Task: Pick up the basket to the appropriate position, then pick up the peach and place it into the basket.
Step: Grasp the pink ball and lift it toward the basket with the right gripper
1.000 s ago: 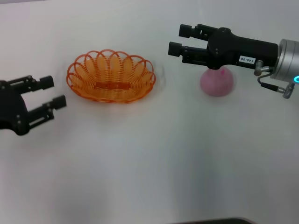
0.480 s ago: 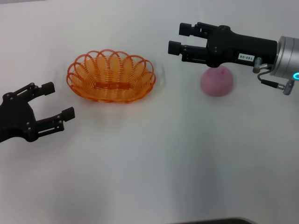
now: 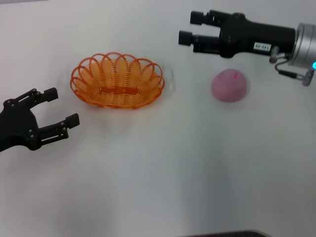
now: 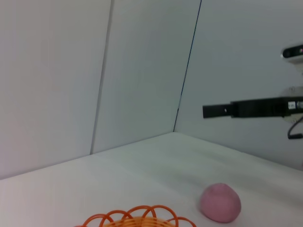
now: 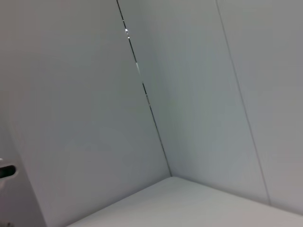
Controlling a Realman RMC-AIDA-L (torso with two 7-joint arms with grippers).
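Nothing of the task looks done yet: the basket (image 3: pixel 117 80) rests on the white table (image 3: pixel 163 168) and the peach (image 3: pixel 229 85) lies well apart from it, outside. The left hand (image 3: pixel 61 106) waits near the basket with fingers wide and holds nothing, and the right hand (image 3: pixel 190 28) hovers beyond the peach, also spread and empty

Orange basket (image 3: pixel 117 84) of looped open strands, pale pink peach (image 3: pixel 230 85) with a darker pink spot on top, matte black left gripper (image 3: pixel 55 108) and right gripper (image 3: pixel 188 28), plain white counter (image 3: pixel 163 168), pale grey walls (image 5: pixel 85 104)
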